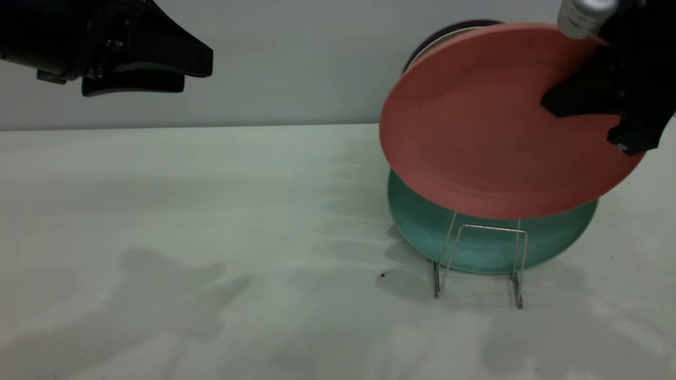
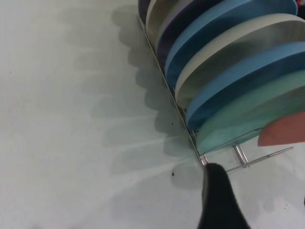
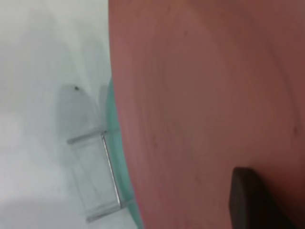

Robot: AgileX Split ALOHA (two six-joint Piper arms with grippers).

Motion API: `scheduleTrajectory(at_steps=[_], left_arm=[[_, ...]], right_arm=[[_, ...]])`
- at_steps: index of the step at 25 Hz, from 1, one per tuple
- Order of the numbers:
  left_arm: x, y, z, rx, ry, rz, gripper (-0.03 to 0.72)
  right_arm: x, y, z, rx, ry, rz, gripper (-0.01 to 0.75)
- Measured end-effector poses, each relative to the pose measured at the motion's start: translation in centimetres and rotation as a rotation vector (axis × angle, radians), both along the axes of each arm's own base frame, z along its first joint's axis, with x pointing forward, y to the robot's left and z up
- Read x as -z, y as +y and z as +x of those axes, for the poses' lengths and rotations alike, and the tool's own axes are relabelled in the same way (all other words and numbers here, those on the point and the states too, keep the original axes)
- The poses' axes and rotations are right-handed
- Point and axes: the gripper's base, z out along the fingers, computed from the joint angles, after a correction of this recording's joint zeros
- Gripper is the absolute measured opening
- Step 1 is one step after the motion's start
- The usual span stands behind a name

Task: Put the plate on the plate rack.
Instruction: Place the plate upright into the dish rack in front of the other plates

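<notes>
My right gripper [image 1: 554, 100] is shut on the right edge of the salmon-pink plate [image 1: 475, 132] and holds it tilted in the air, above the front of the silver wire plate rack [image 1: 491, 228]. One black finger [image 3: 248, 200] lies across the plate's face [image 3: 200, 95]; the other is hidden behind it. The plate's lower edge hangs over the rack's empty front loop, in front of the teal-green plate [image 1: 475, 248]. A corner of the pink plate [image 2: 286, 131] shows in the left wrist view. My left gripper [image 1: 195, 71] hovers open and empty at the upper left.
The rack [image 2: 167, 86] holds a row of upright plates behind the teal one [image 2: 238, 119]: blue [image 2: 228, 19], beige [image 2: 228, 57] and dark ones. The rack's front wire [image 3: 109, 167] stands on the white table [image 1: 211, 237].
</notes>
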Motion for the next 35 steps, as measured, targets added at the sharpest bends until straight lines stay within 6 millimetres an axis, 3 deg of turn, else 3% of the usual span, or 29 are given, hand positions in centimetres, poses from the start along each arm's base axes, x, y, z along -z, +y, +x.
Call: scheduleTrajectory(at_steps=[19, 35], left_arm=[[0.0, 0.0, 0.0, 0.000, -0.001, 0.000, 0.460], [0.0, 0.0, 0.0, 0.002, -0.003, 0.002, 0.460]], right_arm=[[3.2, 0.0, 0.9, 0.021, 0.090, -0.044, 0.132], [4.2, 0.4, 2.2, 0.009, 0.119, -0.051, 0.131]])
